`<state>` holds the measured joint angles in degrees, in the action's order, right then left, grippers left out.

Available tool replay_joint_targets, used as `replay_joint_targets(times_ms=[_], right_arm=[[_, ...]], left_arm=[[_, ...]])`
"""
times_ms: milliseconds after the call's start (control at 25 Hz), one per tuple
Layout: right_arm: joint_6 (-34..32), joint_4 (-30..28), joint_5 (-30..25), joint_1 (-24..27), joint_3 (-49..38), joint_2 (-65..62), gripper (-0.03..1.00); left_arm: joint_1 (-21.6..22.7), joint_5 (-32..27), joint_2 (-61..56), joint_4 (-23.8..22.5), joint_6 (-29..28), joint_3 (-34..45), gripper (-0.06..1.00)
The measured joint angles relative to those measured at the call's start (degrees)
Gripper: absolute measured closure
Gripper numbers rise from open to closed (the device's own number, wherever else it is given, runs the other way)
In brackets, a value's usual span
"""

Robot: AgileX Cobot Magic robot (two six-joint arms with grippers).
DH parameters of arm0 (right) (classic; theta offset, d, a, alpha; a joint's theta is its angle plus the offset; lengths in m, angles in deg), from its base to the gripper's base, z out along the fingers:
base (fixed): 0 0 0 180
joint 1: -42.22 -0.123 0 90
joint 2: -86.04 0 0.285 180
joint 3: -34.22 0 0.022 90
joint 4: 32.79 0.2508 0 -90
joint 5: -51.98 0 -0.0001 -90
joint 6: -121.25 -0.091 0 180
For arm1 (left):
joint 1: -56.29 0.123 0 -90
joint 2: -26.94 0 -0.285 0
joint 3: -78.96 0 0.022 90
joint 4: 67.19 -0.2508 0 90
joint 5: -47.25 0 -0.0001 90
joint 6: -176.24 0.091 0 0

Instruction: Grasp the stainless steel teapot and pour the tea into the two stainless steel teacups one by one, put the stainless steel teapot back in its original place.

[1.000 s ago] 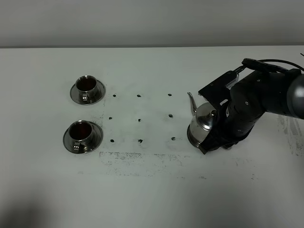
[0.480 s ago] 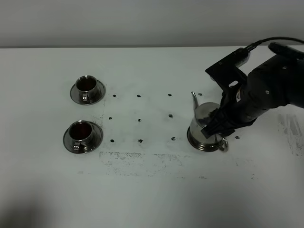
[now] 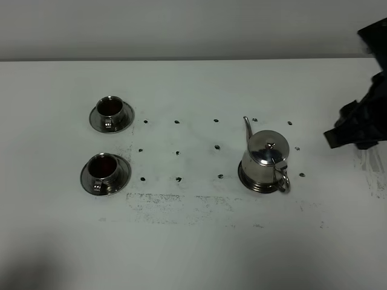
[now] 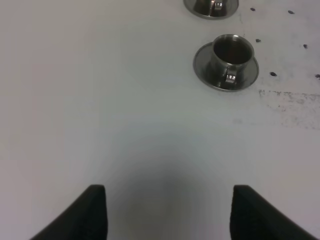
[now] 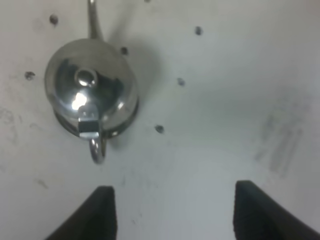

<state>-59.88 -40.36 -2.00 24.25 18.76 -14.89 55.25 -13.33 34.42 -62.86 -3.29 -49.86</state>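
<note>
The stainless steel teapot (image 3: 265,158) stands upright on its round steel tray (image 3: 245,179), right of centre, spout pointing away and handle toward the front. It also shows in the right wrist view (image 5: 90,92). Two steel teacups on saucers sit at the left, one farther back (image 3: 110,112) and one nearer (image 3: 104,171); both hold dark tea. The nearer cup shows in the left wrist view (image 4: 230,57). My right gripper (image 5: 170,212) is open and empty, lifted away to the right of the teapot. My left gripper (image 4: 167,210) is open and empty over bare table.
Small black dots mark the white table (image 3: 193,241) between cups and teapot. A scuffed dark patch (image 3: 175,202) lies in front of the dots. The right arm (image 3: 363,121) hangs at the right edge.
My right gripper has let go of the teapot's handle and pulled up and away to the right. The teapot stays standing on its tray.
</note>
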Motion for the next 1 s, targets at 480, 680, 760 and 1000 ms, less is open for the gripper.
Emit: replay_joint_targets(times_ms=[480, 680, 760, 1000], right_arm=[[0.0, 6.33, -4.28, 5.12, -22.68, -35.71, 0.47], [0.0, 6.65, -10.66, 7.21, -24.95, -43.62, 0.47], [0.0, 6.07, -11.28, 7.93, -25.44, -45.15, 0.47], [0.0, 5.94, -10.54, 8.9, -31.47, -49.36, 0.47]], left_arm=[[0.0, 0.0, 0.0, 0.0, 0.0, 0.0, 0.42], [0.0, 0.0, 0.0, 0.0, 0.0, 0.0, 0.42], [0.0, 0.0, 0.0, 0.0, 0.0, 0.0, 0.42], [0.0, 0.0, 0.0, 0.0, 0.0, 0.0, 0.42]])
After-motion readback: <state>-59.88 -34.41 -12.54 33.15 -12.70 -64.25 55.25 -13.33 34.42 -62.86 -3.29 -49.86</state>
